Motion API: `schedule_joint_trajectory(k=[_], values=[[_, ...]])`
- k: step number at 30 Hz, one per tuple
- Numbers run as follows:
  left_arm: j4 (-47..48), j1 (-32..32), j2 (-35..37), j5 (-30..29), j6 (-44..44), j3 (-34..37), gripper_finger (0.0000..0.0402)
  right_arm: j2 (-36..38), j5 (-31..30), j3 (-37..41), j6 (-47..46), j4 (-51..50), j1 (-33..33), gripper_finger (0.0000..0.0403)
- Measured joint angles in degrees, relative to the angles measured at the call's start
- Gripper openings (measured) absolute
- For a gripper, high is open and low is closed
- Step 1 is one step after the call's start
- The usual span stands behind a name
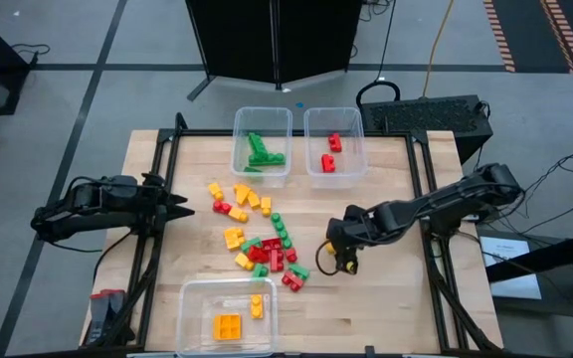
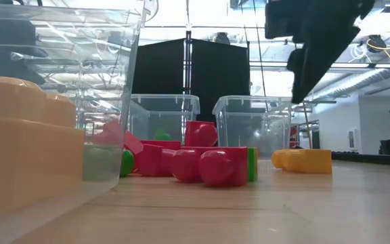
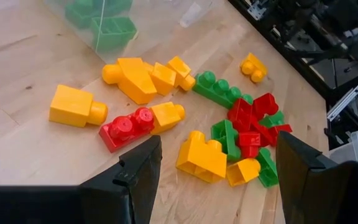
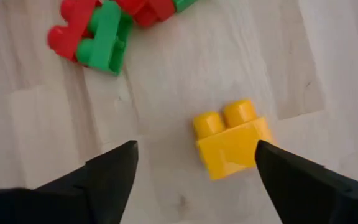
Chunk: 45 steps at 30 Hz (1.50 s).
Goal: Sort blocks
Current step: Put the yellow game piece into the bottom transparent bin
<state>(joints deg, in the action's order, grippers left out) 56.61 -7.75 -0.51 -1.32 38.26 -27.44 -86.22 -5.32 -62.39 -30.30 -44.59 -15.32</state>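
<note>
Loose red, green and yellow blocks (image 1: 262,234) lie scattered on the middle of the wooden table. One yellow two-stud block (image 4: 232,140) lies by itself on the wood to the pile's right, also visible in the low view (image 2: 303,160). My right gripper (image 4: 196,149) hangs open above this block, clear of it, with a finger on either side and pointing steeply down (image 1: 344,257). My left gripper (image 3: 217,143) waits open at the table's left edge (image 1: 182,209), facing the pile.
Two clear tubs stand at the far edge, one with green blocks (image 1: 263,139) and one with red blocks (image 1: 333,139). A third tub (image 1: 229,316) at the near edge holds yellow-orange blocks. Bare wood lies right of the pile and along the near right.
</note>
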Motion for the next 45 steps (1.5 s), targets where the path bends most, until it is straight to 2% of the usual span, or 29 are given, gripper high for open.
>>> schedule_joint_trajectory(k=[7, 24, 35, 38, 45], values=[[0.01, 0.00, 0.00, -0.43, 0.00, 0.00, 0.0210, -2.82, 1.30, 0.00, 7.66, -1.70, 1.29, 0.0356], [-0.01, 0.02, 0.00, -1.11, 0.02, 0.00, 0.0210, -14.25, 0.69, -0.02, 19.22, -2.72, 5.70, 0.0357], [0.01, 0.01, 0.00, -1.14, -0.02, 0.00, 0.0210, -20.82, 1.41, -0.34, 19.21, -1.33, 7.14, 0.0356], [0.00, 0.00, 0.00, -1.14, -0.04, 0.00, 0.0210, -20.84, 1.39, -0.28, 19.43, -0.50, 7.13, 0.0344], [0.01, 0.00, 0.00, -1.14, -0.09, 0.00, 0.0210, -20.70, 1.09, -0.17, 18.94, -0.32, 7.11, 0.0283]])
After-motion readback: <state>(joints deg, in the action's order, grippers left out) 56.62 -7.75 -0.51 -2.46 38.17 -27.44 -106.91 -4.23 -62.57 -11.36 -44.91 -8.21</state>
